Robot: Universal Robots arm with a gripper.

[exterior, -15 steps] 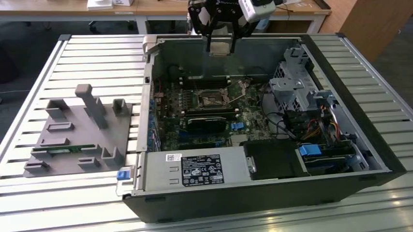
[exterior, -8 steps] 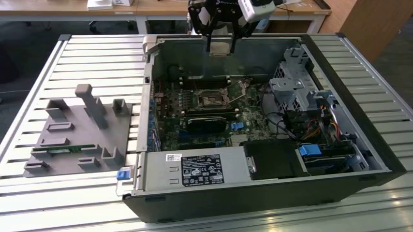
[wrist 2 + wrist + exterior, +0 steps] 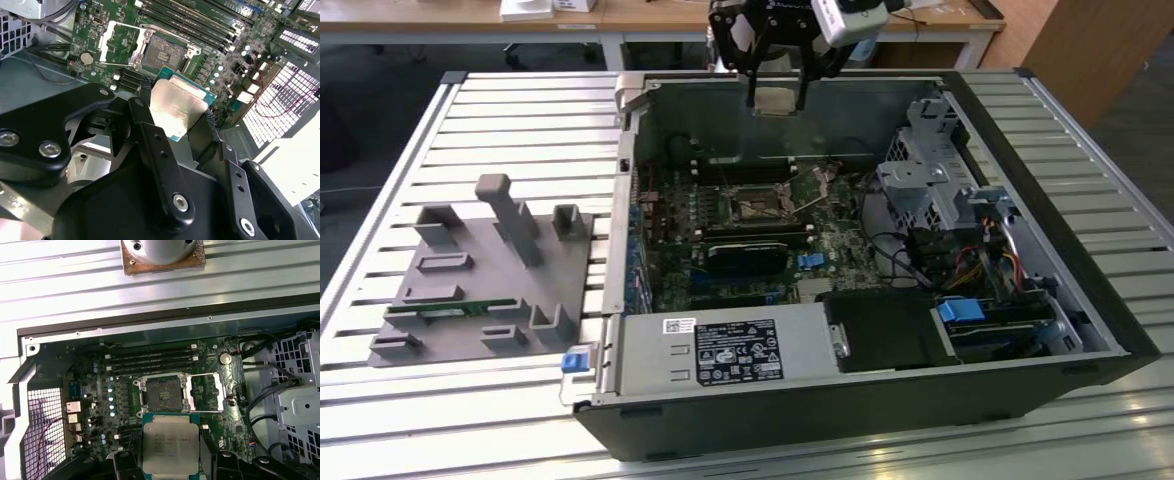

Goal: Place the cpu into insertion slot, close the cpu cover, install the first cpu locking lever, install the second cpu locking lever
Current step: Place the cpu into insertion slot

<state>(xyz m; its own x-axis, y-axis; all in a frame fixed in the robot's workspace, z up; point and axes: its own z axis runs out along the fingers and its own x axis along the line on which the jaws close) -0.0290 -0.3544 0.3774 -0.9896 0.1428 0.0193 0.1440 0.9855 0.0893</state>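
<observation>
Both end effector (image 3: pixel 177 102) fingers (image 3: pixel 150 135) grip the cpu (image 3: pixel 181 109), well clear of the open insertion slot (image 3: pixel 166 50)

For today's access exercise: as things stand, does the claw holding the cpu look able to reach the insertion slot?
Probably yes. The claw grips the cpu above the open case, and the cpu cover is swung aside, leaving the insertion slot bare.

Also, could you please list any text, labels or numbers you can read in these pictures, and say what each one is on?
Nothing can be read for certain.
cpu: lines of print on its metal top, too small to read.
power supply label: dense print, too blurred to read.
small white sticker beside that label: too small to read.
</observation>
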